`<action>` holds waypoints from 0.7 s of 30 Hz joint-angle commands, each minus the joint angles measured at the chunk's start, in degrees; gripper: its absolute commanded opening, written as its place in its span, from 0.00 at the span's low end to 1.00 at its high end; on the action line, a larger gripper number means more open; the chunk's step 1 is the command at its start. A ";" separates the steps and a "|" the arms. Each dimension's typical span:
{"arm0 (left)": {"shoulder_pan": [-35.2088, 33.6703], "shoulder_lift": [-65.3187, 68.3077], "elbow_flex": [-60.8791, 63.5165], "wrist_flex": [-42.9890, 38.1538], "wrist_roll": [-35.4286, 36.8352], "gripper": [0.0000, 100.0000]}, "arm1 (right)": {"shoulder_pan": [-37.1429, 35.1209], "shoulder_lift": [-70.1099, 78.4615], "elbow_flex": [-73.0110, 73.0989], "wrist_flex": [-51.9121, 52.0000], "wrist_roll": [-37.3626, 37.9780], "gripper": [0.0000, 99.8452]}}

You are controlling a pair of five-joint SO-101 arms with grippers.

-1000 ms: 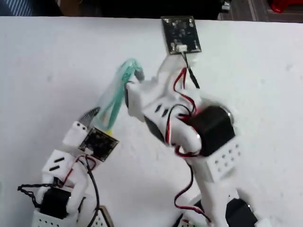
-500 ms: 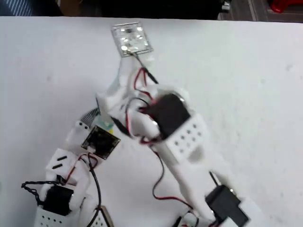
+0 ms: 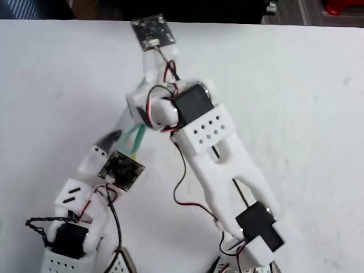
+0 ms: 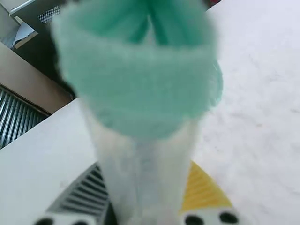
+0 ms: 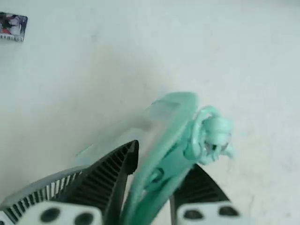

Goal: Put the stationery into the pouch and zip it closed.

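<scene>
Clear plastic pouch (image 4: 140, 154), mint-green zip (image 5: 178, 122): held between both tools
Left tool (image 4: 145, 206): clamped on pouch end
Right tool (image 5: 152, 187): clamped on zip edge

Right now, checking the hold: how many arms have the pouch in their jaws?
2. The left arm holds the pouch at the near end; the right arm, its green zipper edge.

Bright, even light; soft shadows on the white table (image 3: 318, 85).
</scene>
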 commanded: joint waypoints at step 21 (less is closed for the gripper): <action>-3.30 -0.84 -25.23 18.37 15.91 0.29 | 2.42 -12.35 -12.66 14.46 54.59 0.02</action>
